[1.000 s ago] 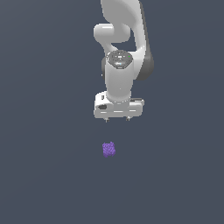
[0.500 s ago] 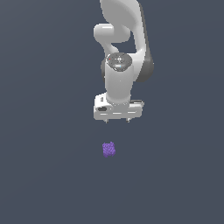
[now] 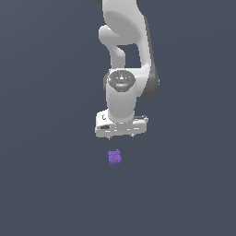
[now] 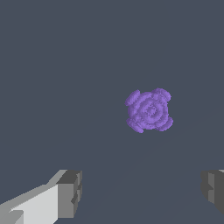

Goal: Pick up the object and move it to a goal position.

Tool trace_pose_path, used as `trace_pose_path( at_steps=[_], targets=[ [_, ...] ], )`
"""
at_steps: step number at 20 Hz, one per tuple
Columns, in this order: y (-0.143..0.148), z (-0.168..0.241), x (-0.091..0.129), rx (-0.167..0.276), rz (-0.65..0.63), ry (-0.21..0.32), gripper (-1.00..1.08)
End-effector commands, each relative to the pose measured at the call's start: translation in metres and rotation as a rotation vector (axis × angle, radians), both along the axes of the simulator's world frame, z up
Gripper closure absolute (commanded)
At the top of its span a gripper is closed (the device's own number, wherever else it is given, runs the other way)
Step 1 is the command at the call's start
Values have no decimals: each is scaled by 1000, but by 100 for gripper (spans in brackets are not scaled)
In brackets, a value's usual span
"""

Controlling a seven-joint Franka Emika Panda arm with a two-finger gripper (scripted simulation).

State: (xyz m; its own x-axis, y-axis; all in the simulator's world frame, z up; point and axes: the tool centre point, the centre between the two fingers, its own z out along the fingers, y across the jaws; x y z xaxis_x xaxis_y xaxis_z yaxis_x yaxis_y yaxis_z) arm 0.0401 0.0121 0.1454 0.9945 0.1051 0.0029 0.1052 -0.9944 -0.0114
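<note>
One gripper [image 3: 120, 135] — your jaws stand wide apart, empty, spread to straddle the target | purple object [image 3: 115, 157] rests on the grey floor [image 3: 41, 184], below and apart | approach stage — not yet centred between fingers [image 4: 68, 192].

arm: shifted slightly toward exterior view's left | fingers [image 3: 120, 136]: slightly nearer the object [image 3: 114, 157]

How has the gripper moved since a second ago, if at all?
Yes. The gripper has come down slightly toward the purple object, which lies where it was.
</note>
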Motion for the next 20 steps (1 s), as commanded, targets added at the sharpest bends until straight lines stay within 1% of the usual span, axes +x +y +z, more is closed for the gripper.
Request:
trace_pose_path(
  at_steps=[1, 5, 10, 15, 20],
  targets=[
    [-5, -10, 12, -2, 16, 0, -92],
    [-14, -27, 29, -6, 42, 1, -92],
    [-22, -43, 43, -9, 65, 1, -92],
    [-27, -53, 50, -11, 78, 1, -92],
    [-28, -55, 51, -12, 80, 2, -92]
  ],
)
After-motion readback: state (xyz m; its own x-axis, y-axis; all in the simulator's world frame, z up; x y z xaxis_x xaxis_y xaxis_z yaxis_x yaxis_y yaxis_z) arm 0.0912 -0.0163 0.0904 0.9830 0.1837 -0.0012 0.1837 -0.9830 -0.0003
